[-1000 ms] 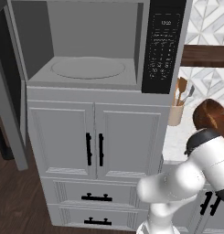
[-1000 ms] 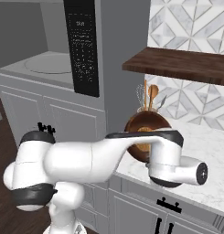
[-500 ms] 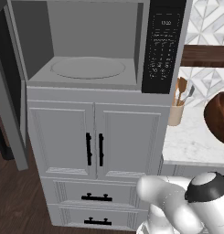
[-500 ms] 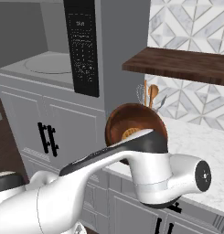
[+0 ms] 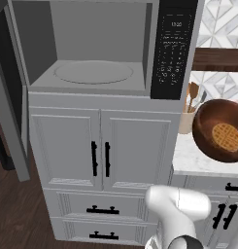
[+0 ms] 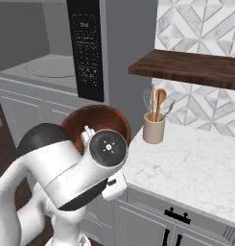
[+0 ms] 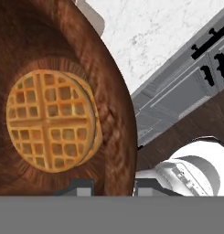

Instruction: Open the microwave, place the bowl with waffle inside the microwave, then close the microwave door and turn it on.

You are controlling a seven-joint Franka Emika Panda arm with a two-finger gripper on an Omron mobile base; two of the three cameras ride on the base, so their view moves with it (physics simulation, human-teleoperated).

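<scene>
The microwave (image 5: 91, 44) stands with its grey cavity and round turntable (image 5: 93, 72) exposed. The microwave door (image 5: 11, 97) is swung out at the far left. Its black keypad (image 5: 171, 48) sits on the right side. The bowl with waffle (image 5: 220, 130) hangs in the air right of the keypad, tipped so its inside faces the camera, with the golden waffle (image 5: 226, 137) resting in it. In the hand view my gripper (image 7: 112, 187) is shut on the bowl's (image 7: 49, 68) rim, one fingertip (image 7: 77, 187) inside, the other outside. The arm partly covers the bowl (image 6: 97, 120) in the right base view.
A beige utensil holder (image 5: 188, 119) with wooden spoons stands on the marble counter (image 6: 195, 163) just behind the bowl. A dark wooden shelf (image 6: 186, 69) hangs above the counter. Grey cabinet doors (image 5: 98, 151) and drawers sit below the microwave.
The bowl has been carried left from beside the utensil holder toward the microwave's keypad side. The arm's elbow has swung down and closer to the cameras.
</scene>
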